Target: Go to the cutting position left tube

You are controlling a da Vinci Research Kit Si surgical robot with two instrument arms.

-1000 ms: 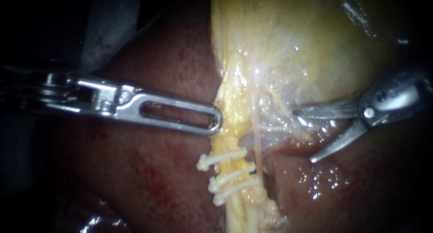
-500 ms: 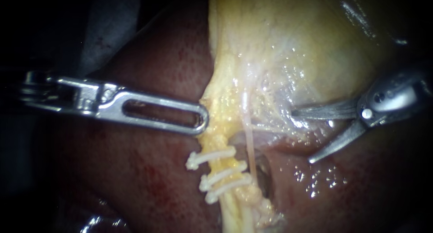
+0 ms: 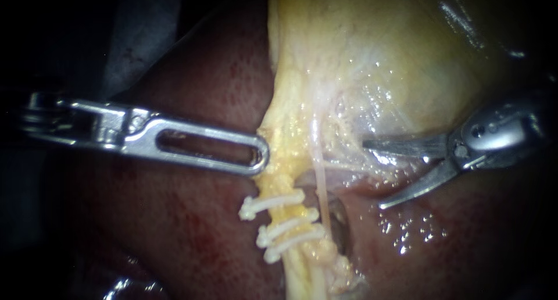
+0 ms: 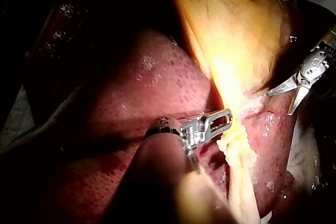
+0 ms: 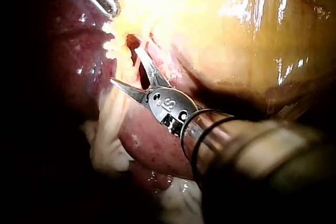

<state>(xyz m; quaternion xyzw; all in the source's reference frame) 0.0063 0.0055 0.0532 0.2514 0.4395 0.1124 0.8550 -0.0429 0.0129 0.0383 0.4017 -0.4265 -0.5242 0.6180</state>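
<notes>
The left tube (image 3: 286, 186) is a yellow, fatty strand running down from the gallbladder (image 3: 372, 50), with three white clips (image 3: 279, 224) across it. A thin pale tube (image 3: 319, 181) lies just to its right. My left instrument (image 3: 263, 154), a slotted jaw seen flat, is shut on the yellow tissue at the left tube's edge, just above the clips. My right instrument (image 3: 372, 174) holds two curved blades open to the right of the pale tube, apart from both tubes. In the right wrist view the right instrument's (image 5: 125, 65) open blades point at the clips (image 5: 110, 45).
Dark red liver (image 3: 192, 218) lies under and around both tubes. A wet hollow (image 3: 340, 218) opens just right of the clipped stretch. In the left wrist view my right instrument (image 4: 279, 103) stands beyond the gallbladder (image 4: 236, 30), across from my left instrument (image 4: 223, 119).
My left instrument drew the yellow tissue and the clipped tube leftward, then held still. My right instrument, blades still open, has slid left toward the tubes.
</notes>
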